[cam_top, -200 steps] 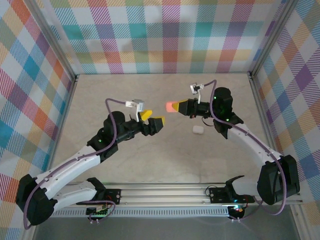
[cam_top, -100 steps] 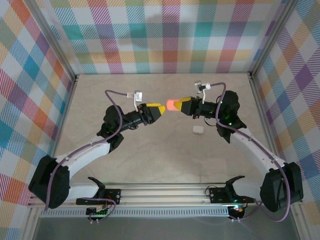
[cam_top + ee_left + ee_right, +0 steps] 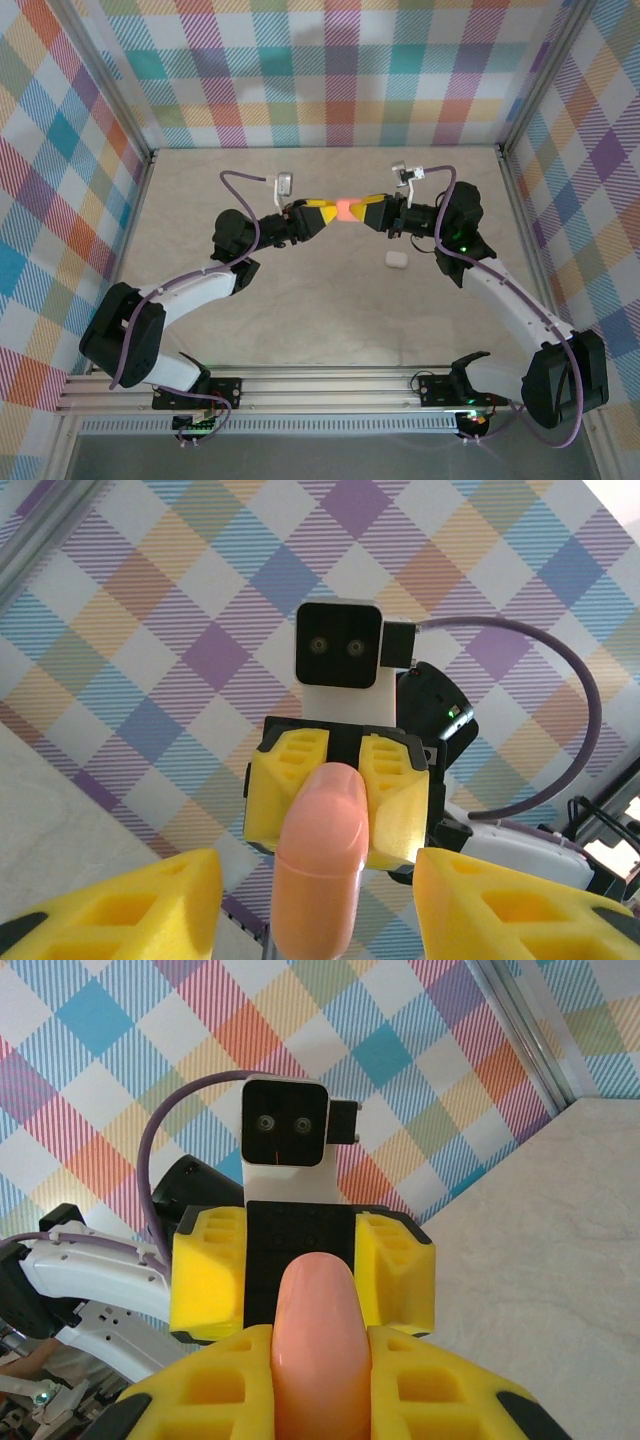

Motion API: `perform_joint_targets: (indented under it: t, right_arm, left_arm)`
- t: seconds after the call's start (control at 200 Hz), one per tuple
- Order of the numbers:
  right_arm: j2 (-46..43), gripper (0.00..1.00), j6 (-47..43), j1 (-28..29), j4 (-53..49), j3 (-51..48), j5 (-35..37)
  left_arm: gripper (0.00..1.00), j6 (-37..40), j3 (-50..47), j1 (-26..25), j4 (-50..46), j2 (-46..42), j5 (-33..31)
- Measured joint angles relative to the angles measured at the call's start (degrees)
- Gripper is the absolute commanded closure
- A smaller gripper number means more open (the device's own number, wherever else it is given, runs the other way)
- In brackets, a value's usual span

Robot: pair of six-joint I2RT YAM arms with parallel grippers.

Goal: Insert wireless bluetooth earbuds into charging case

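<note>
1. right claw [image 3: 362, 210] grasps the pink charging case [image 3: 345, 209], aloft.
2. left claw [image 3: 330, 211], released, flanks the case's free end without touching.
3. you've likely seated nothing yet: the case looks shut; white case [image 3: 395, 260] on the bench [image 3: 300, 310] near the right claw.

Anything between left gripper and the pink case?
Nothing visible. The left gripper is open, its fingers flanking the free end of the pink case with a gap on each side; the right gripper is shut on its other end.
</note>
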Motion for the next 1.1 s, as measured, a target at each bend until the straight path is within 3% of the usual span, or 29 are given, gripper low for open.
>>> perform_joint_targets:
  t: [0.3,0.505,0.9,1.04,1.1]
  right_arm:
    - [-0.1,0.95,1.0,0.0,0.0,0.0,0.0]
    - [-0.5,0.95,0.9,0.0,-0.6,0.0,0.0]
    - [-0.8,0.95,0.8,0.0,-2.2,0.4,-0.2]
    - [-0.8,0.96,0.7,0.0,-3.0,0.5,0.0]
    - [-0.8,0.96,0.7,0.0,-3.5,0.5,0.0]
  left_arm:
    - [0.54,2.2,2.6,-1.8,-3.3,0.0,0.9]
    - [0.53,2.3,3.1,-2.2,-4.2,0.0,1.1]
    - [0.71,3.1,3.1,-2.4,-7.0,0.0,1.2]
    - [0.60,4.2,3.5,-2.6,-8.6,0.0,1.6]
    - [0.60,4.3,3.8,-2.9,-9.0,0.0,2.0]
